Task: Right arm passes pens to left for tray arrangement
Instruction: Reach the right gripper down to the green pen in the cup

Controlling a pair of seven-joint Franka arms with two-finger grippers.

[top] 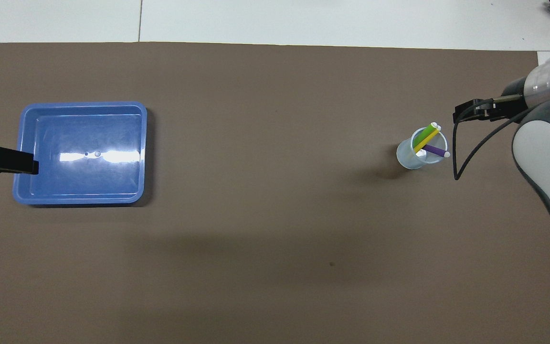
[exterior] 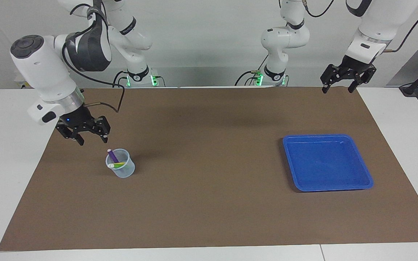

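Note:
A small translucent cup stands on the brown mat toward the right arm's end of the table. It holds the three pens: the purple pen, the green pen and the yellow pen lean against its rim. My right gripper hangs well above the mat beside the cup, open, with nothing between its fingers. The blue tray lies empty toward the left arm's end. My left gripper waits raised and open, over the tray's edge as seen from overhead.
The brown mat covers most of the white table. A black cable loops down from the right wrist close to the cup. Both arm bases stand at the mat's edge nearest the robots.

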